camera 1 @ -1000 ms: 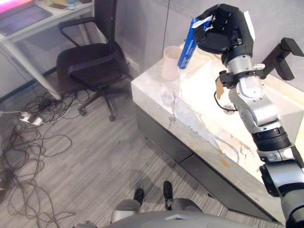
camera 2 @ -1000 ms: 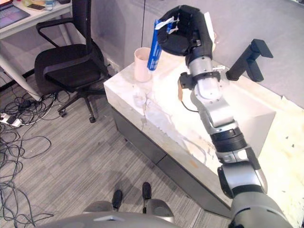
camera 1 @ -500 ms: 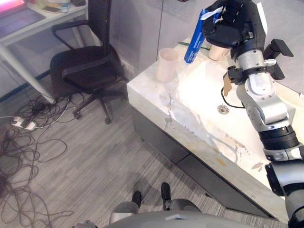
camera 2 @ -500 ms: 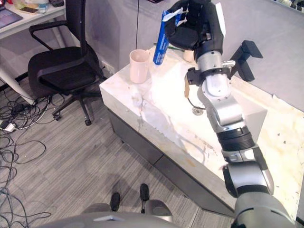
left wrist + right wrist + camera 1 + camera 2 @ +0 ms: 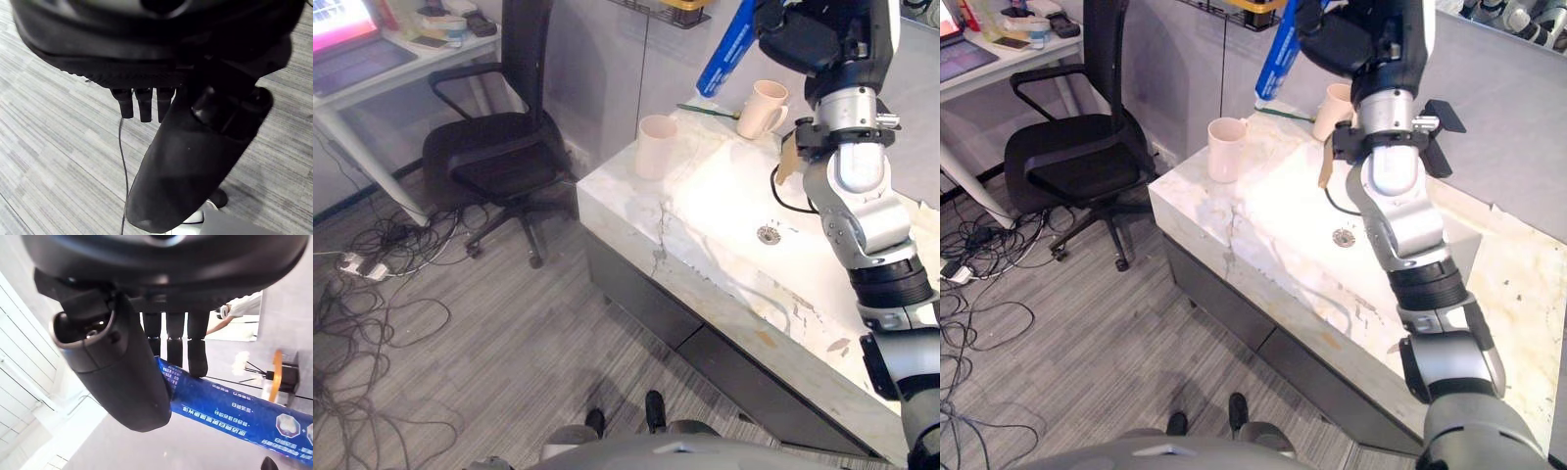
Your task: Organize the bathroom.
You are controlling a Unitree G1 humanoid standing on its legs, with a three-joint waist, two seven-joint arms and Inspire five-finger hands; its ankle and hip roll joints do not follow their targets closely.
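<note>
My right robot hand (image 5: 1351,39) grips a glossy blue tube (image 5: 727,49), fingers curled round it, above the veined marble bench (image 5: 705,235); two smooth mugs (image 5: 656,145) stand below it. Left robot hand (image 5: 161,73) hangs relaxed.

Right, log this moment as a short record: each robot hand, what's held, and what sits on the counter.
right robot hand: raised above the counter, shut on blue tube
left robot hand: hanging over the floor, holding nothing
counter: marble, with a sink drain
cups: one near the corner, one at the back
nearby: office chair
</note>
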